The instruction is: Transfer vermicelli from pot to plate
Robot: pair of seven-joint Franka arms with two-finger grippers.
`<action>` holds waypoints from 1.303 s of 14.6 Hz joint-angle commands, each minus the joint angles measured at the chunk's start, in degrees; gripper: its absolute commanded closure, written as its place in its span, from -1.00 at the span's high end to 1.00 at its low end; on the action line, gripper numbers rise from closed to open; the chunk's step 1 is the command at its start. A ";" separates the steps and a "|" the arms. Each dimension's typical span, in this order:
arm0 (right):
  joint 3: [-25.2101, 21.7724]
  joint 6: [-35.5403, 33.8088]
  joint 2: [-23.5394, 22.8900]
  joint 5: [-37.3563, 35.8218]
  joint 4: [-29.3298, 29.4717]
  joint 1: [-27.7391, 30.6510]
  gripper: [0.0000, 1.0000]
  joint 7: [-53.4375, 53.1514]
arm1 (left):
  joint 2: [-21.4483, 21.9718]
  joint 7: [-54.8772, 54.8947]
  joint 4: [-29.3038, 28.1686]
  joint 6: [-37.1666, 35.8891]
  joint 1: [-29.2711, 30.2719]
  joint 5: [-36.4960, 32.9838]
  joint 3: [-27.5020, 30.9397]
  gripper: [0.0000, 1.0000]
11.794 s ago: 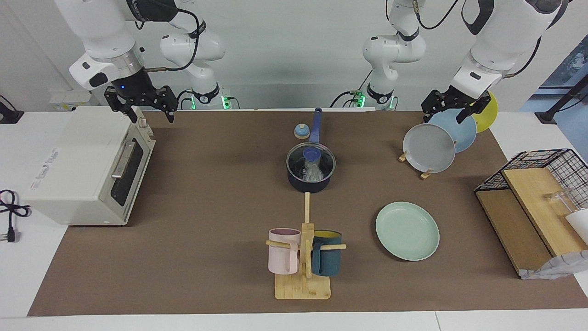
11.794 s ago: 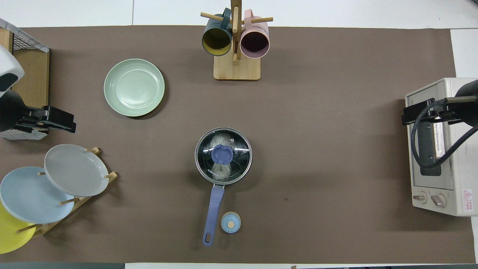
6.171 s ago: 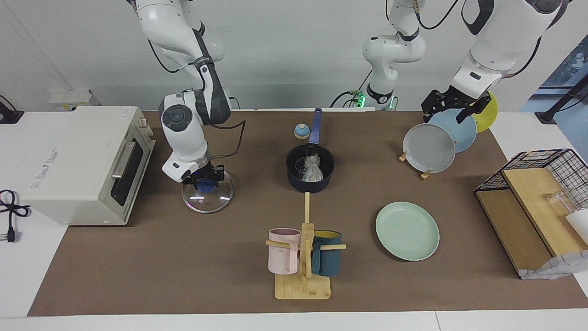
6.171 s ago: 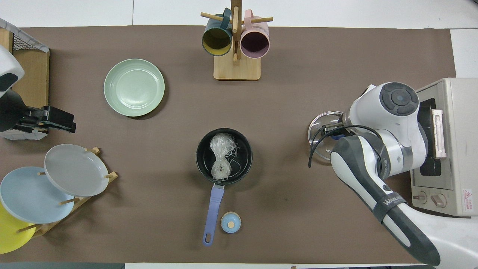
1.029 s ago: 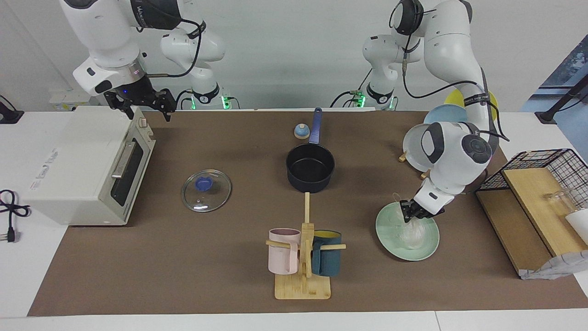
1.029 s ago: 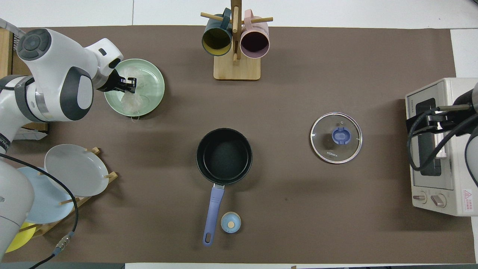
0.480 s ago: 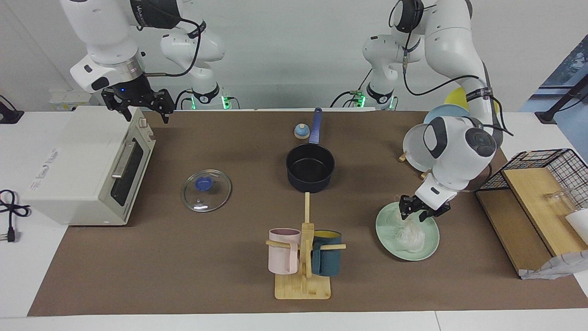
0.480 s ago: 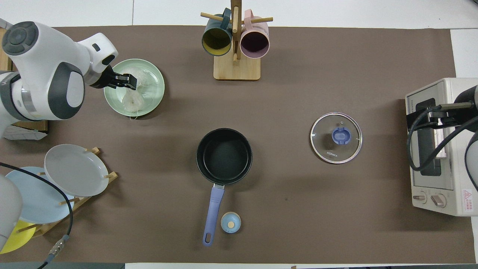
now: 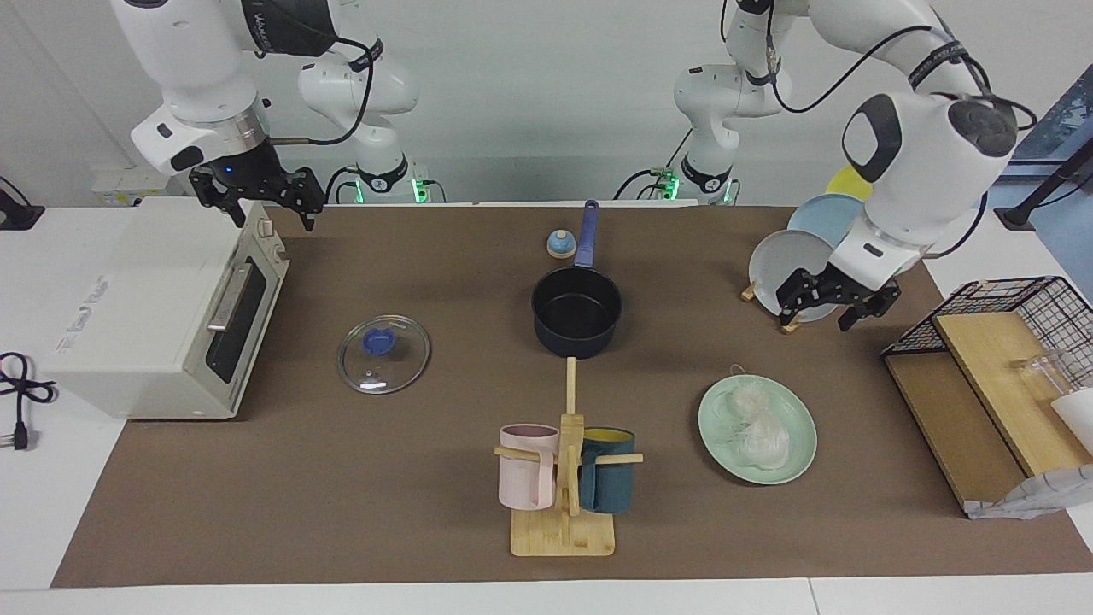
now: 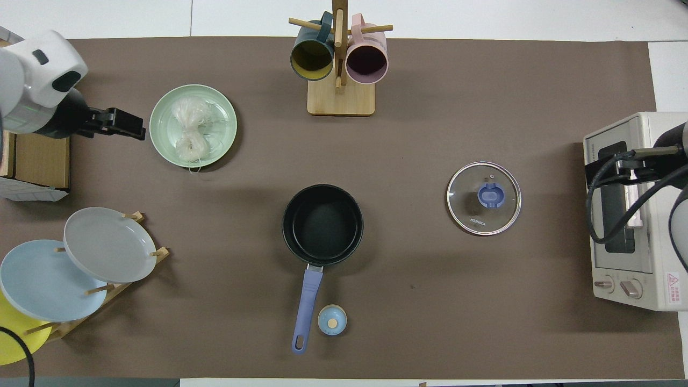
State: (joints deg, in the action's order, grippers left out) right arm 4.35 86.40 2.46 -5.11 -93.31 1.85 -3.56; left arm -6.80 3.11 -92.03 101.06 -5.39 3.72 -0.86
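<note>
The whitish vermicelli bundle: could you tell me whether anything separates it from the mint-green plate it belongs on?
Nothing visible does: the whitish vermicelli bundle already lies on the round mint-green plate, and the dark navy saucepan is empty.

Robotics lab with a mock kitchen, two white arms at a brown-matted table (image 9: 341, 512), toaster oven (image 9: 154, 307), mug rack (image 9: 564, 478), plain white wall
</note>
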 commanded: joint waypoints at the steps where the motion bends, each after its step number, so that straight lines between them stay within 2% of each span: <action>1: -0.66 0.43 0.53 1.25 -0.82 0.09 1.00 1.81 | 6.52 -1.00 -1.66 -6.56 0.65 -2.57 -0.19 1.00; 5: -0.66 0.26 0.62 1.25 -0.82 -0.09 1.00 1.81 | 9.70 -5.30 -2.81 -11.67 0.73 -2.75 -0.19 1.00; 9: -0.66 0.34 0.70 1.33 -0.99 0.09 1.00 1.63 | 9.27 -5.31 -2.02 -12.37 0.47 -3.18 0.24 1.00; 15: -0.66 0.34 0.70 1.33 -0.99 0.09 1.00 1.63 | 6.89 -5.13 4.65 -19.58 0.03 -4.69 -0.10 1.00; 19: -0.66 0.26 0.79 1.33 -1.26 0.09 1.00 1.63 | 7.07 -4.96 3.08 -16.60 2.31 -4.33 -2.21 1.00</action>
State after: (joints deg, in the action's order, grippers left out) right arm 4.18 86.39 2.46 -5.06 -93.46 1.84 -3.56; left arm 1.39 -1.43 -89.84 84.33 -4.75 0.27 -1.29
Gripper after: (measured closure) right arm 0.000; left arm 0.000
